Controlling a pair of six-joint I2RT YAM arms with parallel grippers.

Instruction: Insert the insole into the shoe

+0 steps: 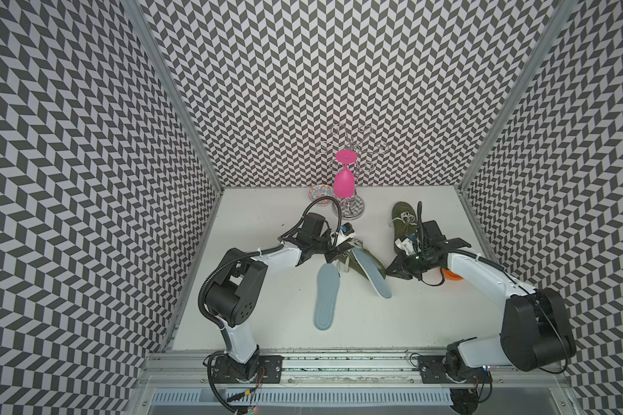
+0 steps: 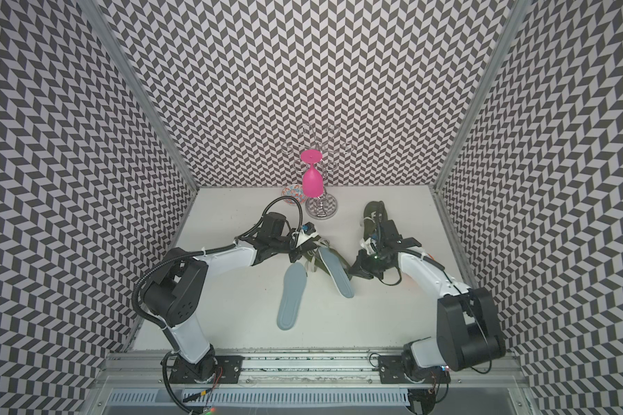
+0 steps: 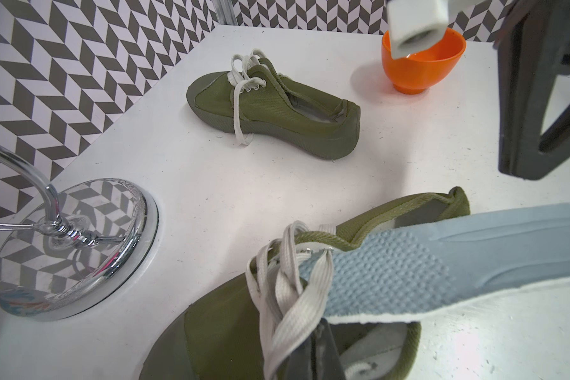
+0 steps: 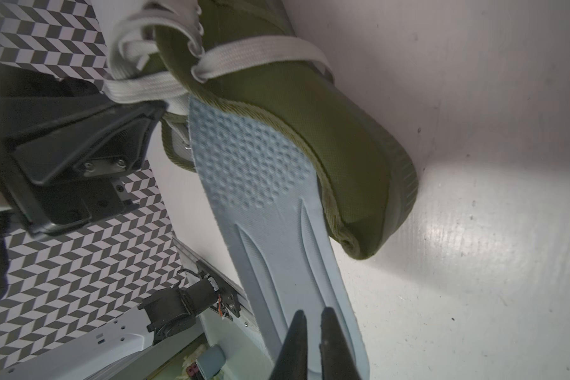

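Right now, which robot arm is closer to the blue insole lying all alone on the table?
Left. The left end effector holds the shoe just beyond the loose insole; the right end effector is farther, across the shoe, by the other insole.

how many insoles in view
2. The loose insole lies flat on the table; the tilted insole pokes out of the near shoe. The far shoe could hide another.

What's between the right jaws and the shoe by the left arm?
The insole, toe end tucked into the shoe, heel end at the right gripper; the right wrist view shows it.
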